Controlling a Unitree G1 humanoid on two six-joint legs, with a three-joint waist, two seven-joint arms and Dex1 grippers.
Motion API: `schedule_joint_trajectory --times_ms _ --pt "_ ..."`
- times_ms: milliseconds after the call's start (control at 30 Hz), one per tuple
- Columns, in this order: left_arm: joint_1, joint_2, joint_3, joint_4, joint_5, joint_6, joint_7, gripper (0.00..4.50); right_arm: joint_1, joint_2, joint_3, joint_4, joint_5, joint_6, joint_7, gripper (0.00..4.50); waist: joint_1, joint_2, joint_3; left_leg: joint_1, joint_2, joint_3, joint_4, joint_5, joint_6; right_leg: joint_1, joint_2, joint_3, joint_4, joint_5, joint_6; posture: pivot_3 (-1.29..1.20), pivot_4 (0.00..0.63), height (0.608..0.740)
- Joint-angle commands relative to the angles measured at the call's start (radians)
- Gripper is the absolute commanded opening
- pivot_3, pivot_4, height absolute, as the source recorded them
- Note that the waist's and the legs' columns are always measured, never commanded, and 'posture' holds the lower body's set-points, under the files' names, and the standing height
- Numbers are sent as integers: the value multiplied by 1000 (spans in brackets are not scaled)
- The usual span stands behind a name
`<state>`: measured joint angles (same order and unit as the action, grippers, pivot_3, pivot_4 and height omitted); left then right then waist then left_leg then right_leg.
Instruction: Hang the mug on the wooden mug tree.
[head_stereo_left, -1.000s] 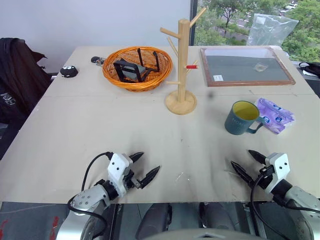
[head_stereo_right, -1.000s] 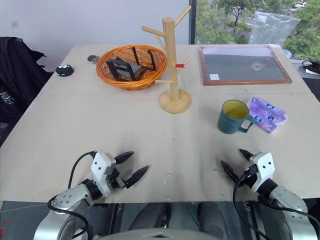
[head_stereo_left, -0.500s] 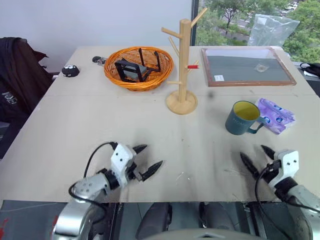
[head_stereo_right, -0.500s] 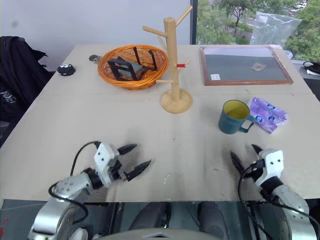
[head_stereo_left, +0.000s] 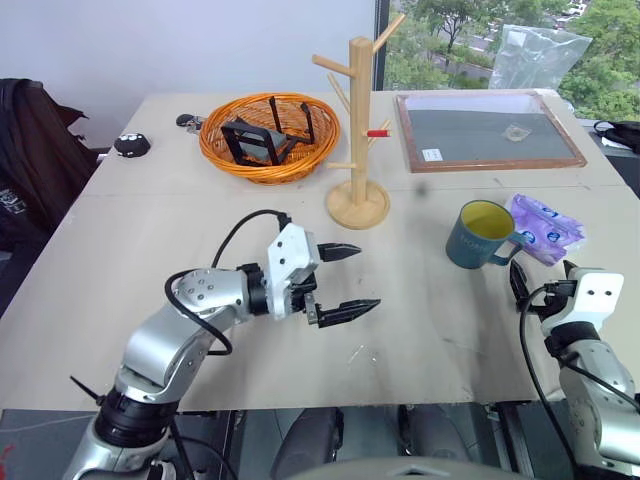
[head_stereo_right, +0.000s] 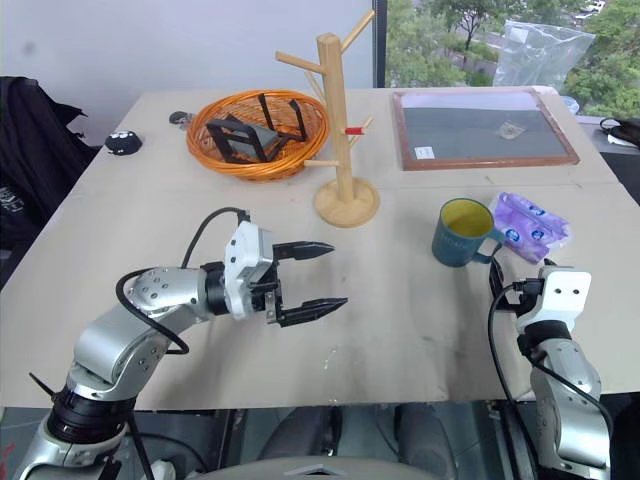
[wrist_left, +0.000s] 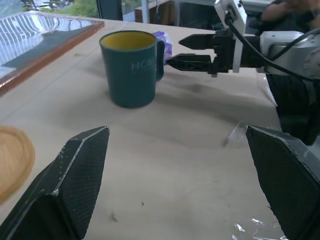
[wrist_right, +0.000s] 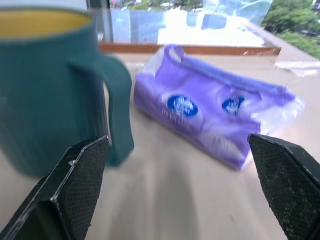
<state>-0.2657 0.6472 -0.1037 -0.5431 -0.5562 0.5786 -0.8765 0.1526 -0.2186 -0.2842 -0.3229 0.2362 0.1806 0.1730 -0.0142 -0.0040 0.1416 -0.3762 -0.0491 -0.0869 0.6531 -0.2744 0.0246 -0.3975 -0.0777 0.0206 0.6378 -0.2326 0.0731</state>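
Left eye view shows the mug (head_stereo_left: 480, 235) standing upright on the desk (head_stereo_left: 180, 250), mouth up and yellow inside showing, so its long axis runs straight up from the desk. Its loop handle points toward the robot's right and a little toward the near edge, at the purple packet (head_stereo_left: 548, 229) that lies just beside it. Nothing grips the mug, and no peg of the wooden mug tree (head_stereo_left: 360, 120) carries anything, so by my reading the task is at its very start: the reach is under way, while the grasp, the lift, the carry and the hooking of the handle over a peg all remain.

Nearest the mug is the right claw (head_stereo_left: 541, 287), low over the desk just on the near side of the handle, its fingers spread wide and holding nothing; in the right wrist view the handle and the packet lie between them, not touched. The mug tree stands upright on its round base farther back and to the left of the mug, well apart from it, its one red-tipped peg on the side toward the mug. Behind the tree sit an orange basket (head_stereo_left: 268, 135) and a framed board (head_stereo_left: 488, 131). The left claw (head_stereo_left: 340, 277) hovers above mid-desk, jaws apart and empty, pointing across toward the mug.
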Motion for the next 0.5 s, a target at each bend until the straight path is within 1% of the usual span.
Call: schedule_joint_trajectory --times_ms 33,200,433,467,500 --pt "-34 38 -16 -56 -11 52 -6 4467 -32 11 18 12 -20 -13 -22 4500 -1 0 0 0 0 0 0 0 0 0 0 0 0 0 0 0 150 740" --pt "-53 63 -34 -65 15 81 10 4467 -57 33 37 46 -38 -22 -39 4500 0 0 1 0 0 0 0 1 -3 0 1 1 0 0 0 0 150 740" --pt "-29 49 -55 -88 36 74 39 4467 -118 54 41 123 -57 -44 -70 4500 -2 0 1 0 0 0 0 2 -3 0 1 1 0 0 0 0 150 740" --pt "-25 46 -57 -87 40 66 43 4500 -128 53 42 139 -62 -49 -72 3975 -3 0 1 0 0 1 0 2 -3 -1 1 2 0 0 0 0 150 740" --pt "-22 42 -58 -87 43 62 47 4500 -138 51 42 156 -65 -53 -70 3764 -2 0 1 0 0 1 0 2 -3 -1 1 2 1 0 0 0 150 740"
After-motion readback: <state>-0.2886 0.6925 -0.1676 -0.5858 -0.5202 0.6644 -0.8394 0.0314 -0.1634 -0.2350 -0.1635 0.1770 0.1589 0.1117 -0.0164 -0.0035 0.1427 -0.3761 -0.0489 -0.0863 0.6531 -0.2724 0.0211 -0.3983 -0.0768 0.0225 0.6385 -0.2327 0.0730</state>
